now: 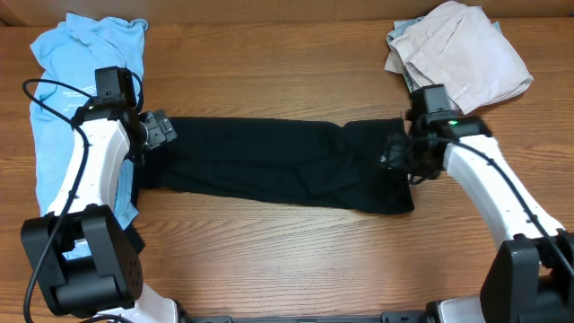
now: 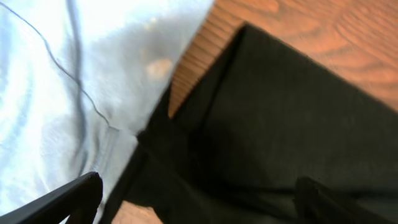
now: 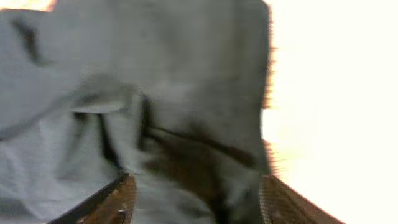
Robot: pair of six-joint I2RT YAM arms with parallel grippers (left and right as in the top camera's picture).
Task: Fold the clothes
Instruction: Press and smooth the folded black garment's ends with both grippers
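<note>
The black garment [image 1: 269, 166] lies as a long folded band across the middle of the table, and my two grippers stand at its ends. My left gripper [image 1: 160, 130] hangs over the left end, open. In the left wrist view its fingers [image 2: 81, 194] stand wide apart above the black cloth [image 2: 280, 124], gripping nothing. At the right end my right gripper [image 1: 395, 148] is open too. The right wrist view is blurred and washed out: the fingers [image 3: 115, 200] are spread over rumpled fabric [image 3: 124, 93], with none pinched between them.
A light blue T-shirt [image 1: 76, 63] lies along the left side under my left arm, its edge beside the black cloth [image 2: 62, 93]. A beige pile of clothes [image 1: 457, 54] sits at the back right corner. Bare wooden table [image 1: 269, 81] shows behind and in front of the black garment.
</note>
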